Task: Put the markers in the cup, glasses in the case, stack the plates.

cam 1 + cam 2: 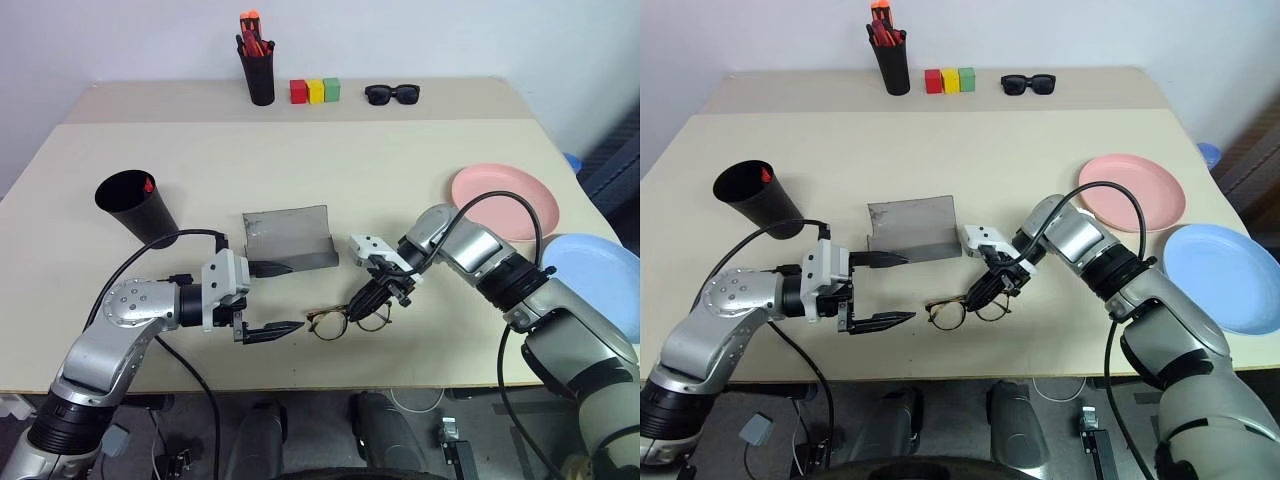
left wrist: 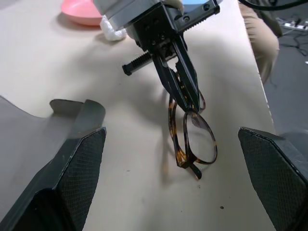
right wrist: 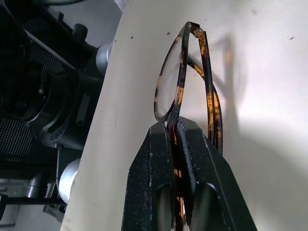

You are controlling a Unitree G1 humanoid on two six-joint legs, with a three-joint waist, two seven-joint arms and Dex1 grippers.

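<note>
Thin tortoiseshell glasses (image 1: 335,322) sit tilted near the table's front edge, low on or just over it. My right gripper (image 1: 362,306) is shut on their frame, its fingers (image 3: 159,159) pinching the rim. The grey case (image 1: 288,238) lies open just behind them. My left gripper (image 1: 298,296) stands wide open beside the glasses, one finger (image 2: 72,178) close to the case's front. The black cup (image 1: 135,205) stands at the left with a red marker end (image 1: 148,184) inside. At the right are the pink plate (image 1: 505,200) and the blue plate (image 1: 600,280), side by side.
At the back stand a black pen holder (image 1: 260,72) with orange-red pens, three coloured blocks (image 1: 315,91) and black sunglasses (image 1: 392,94). The table's front edge (image 1: 330,378) runs just below both grippers.
</note>
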